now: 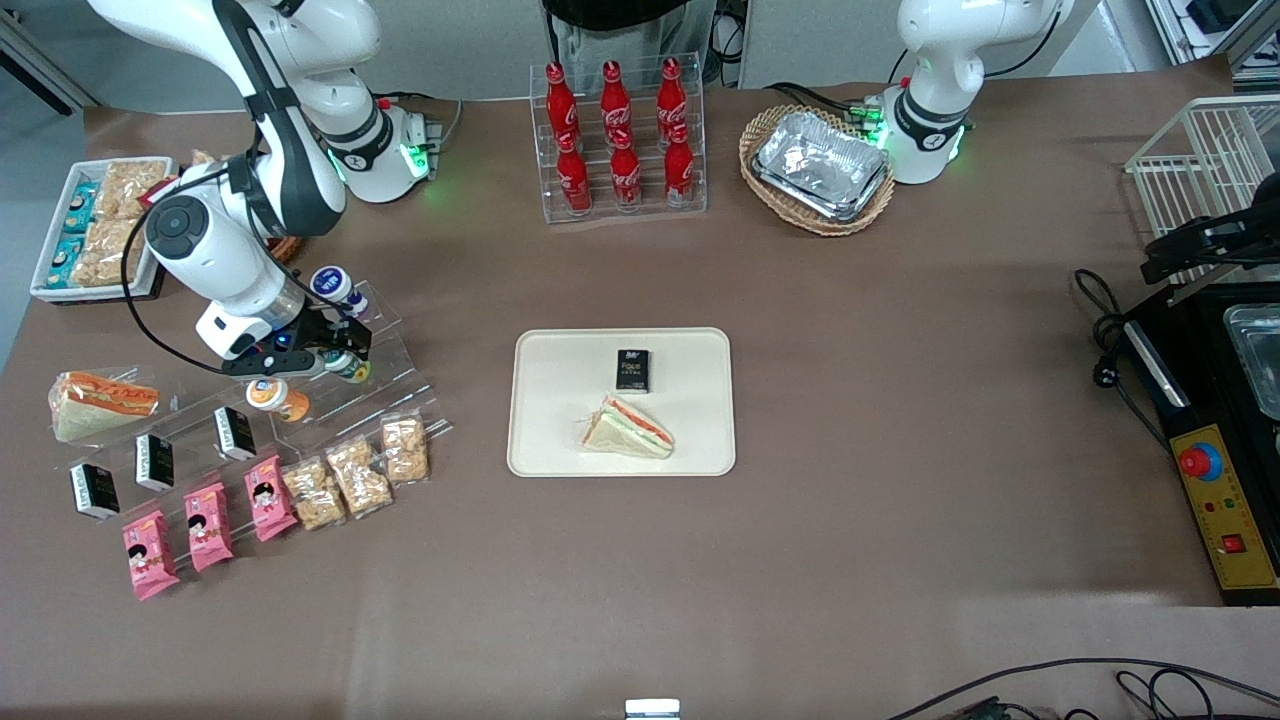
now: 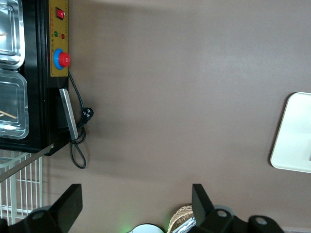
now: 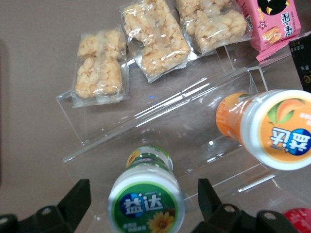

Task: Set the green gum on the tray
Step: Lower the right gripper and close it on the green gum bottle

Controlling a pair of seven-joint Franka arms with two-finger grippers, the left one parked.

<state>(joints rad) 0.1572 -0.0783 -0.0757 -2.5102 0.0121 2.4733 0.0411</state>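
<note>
The green gum (image 3: 146,201) is a small white bottle with a green-and-white lid label, lying on the clear acrylic rack (image 3: 184,131). My right gripper (image 3: 144,199) is open, one finger on each side of the bottle's lid with a gap on both sides. In the front view the gripper (image 1: 335,350) is over the rack at the working arm's end of the table, and only a bit of the green gum (image 1: 352,370) shows under it. The cream tray (image 1: 545,440) lies at mid-table and holds a black pack (image 1: 632,370) and a sandwich (image 1: 628,428).
An orange-lidded bottle (image 3: 269,128) and a blue-lidded bottle (image 1: 331,284) lie on the same rack. Snack bags (image 3: 155,36), pink packs (image 1: 210,525), black packs (image 1: 155,460) and a wrapped sandwich (image 1: 100,403) surround it. Cola bottles (image 1: 620,135) and a basket (image 1: 818,170) stand farther from the front camera.
</note>
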